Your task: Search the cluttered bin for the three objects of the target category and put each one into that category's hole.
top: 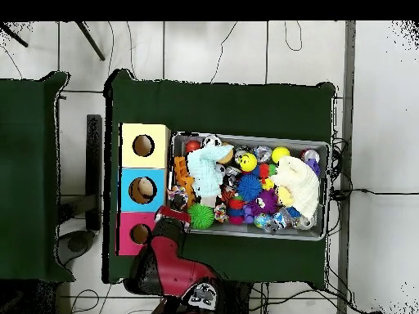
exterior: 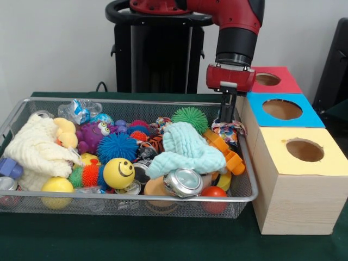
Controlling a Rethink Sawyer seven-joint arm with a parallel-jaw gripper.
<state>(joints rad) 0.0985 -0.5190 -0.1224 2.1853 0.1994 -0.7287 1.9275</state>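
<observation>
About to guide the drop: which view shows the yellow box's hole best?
The overhead view: the hole appears as a full round opening, seen straight down. The front view shows the hole slanted, as a flattened oval, though larger.

jaws (exterior: 227,120) on printed fabric piece (exterior: 228,130), bin (exterior: 247,179)

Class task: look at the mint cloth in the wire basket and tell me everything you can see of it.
The mint cloth is a pale green, soft, waffle-textured fabric, crumpled into a loose heap rather than folded. It lies on top of the clutter in the wire basket, toward the end nearest the boxes. It rests over a crushed silver can and against orange plastic pieces, with a green spiky ball just behind it. Nothing grips it.
</observation>
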